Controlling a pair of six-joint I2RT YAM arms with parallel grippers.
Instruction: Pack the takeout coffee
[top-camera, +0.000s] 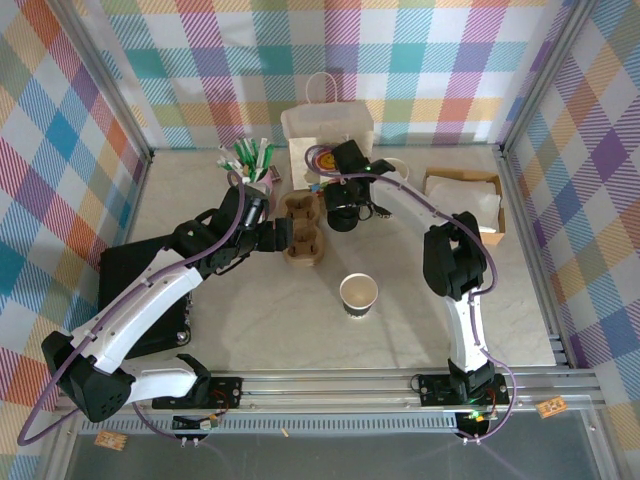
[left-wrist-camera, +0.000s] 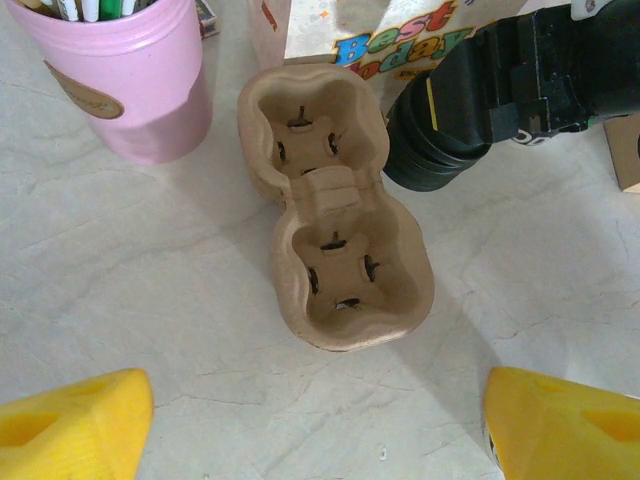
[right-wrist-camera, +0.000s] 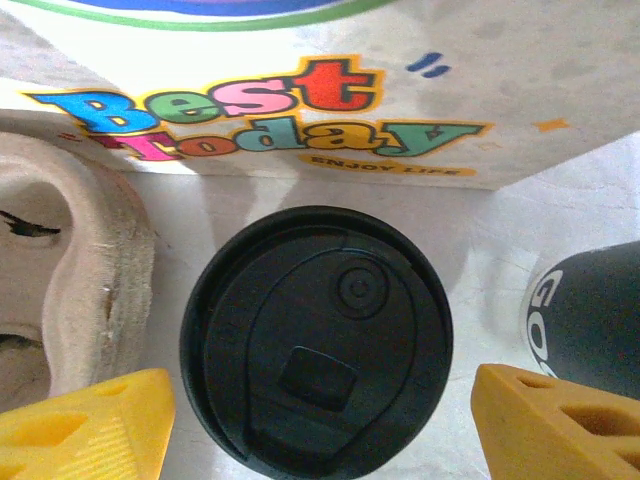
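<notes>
The right gripper (right-wrist-camera: 320, 425) hung straight over the coffee (right-wrist-camera: 315, 340). Its yellow fingers (right-wrist-camera: 85, 420) were spread to either side of the black lid and were not clamped on it. The coffee stood upright on the table (left-wrist-camera: 120, 280), just beside the cardboard carrier (left-wrist-camera: 330, 190) and in front of the printed paper bag (right-wrist-camera: 300, 120). The left gripper (left-wrist-camera: 320, 420) hovered above the carrier, jaws wide apart, holding nothing. A pink pen cup (left-wrist-camera: 140, 90) stood near the carrier's other side.

The takeout coffee (right-wrist-camera: 316, 340) wears a matt black plastic lid — the carrier (left-wrist-camera: 330, 190) is rough moulded paper pulp.
</notes>
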